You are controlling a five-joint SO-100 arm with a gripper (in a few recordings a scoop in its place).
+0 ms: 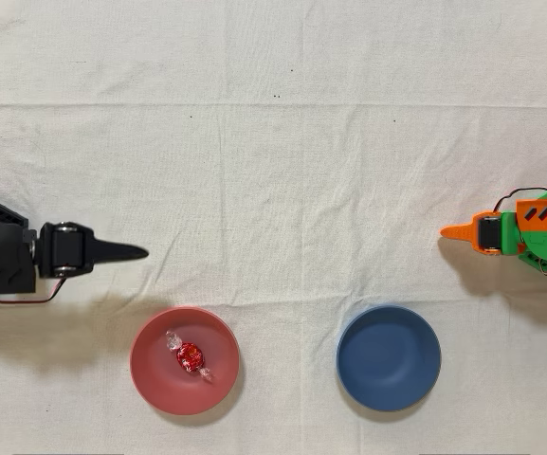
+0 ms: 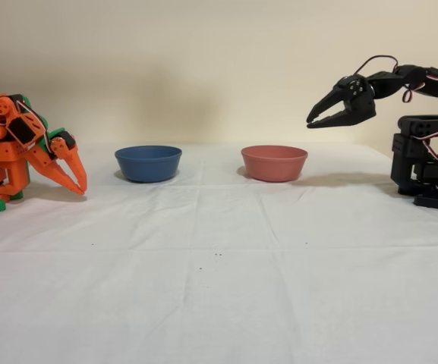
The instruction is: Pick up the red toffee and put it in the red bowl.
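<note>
The red toffee [image 1: 190, 357] lies inside the red bowl [image 1: 154, 379], a little right of the bowl's middle in the overhead view, its clear wrapper ends sticking out. In the fixed view the red bowl [image 2: 274, 163] stands right of centre and its wall hides the toffee. My black gripper [image 1: 143, 252] is up and to the left of the bowl in the overhead view, clear of its rim. The fixed view shows my gripper [image 2: 310, 121] raised well above the table to the right of the bowl, its tips together with nothing between them.
A dark blue bowl [image 1: 389, 357] stands to the right of the red one in the overhead view, and the same blue bowl [image 2: 148, 163] is on the left in the fixed view. The idle orange arm [image 1: 519, 232] sits at the right edge of the overhead view. White cloth [image 1: 273, 142] covers the table.
</note>
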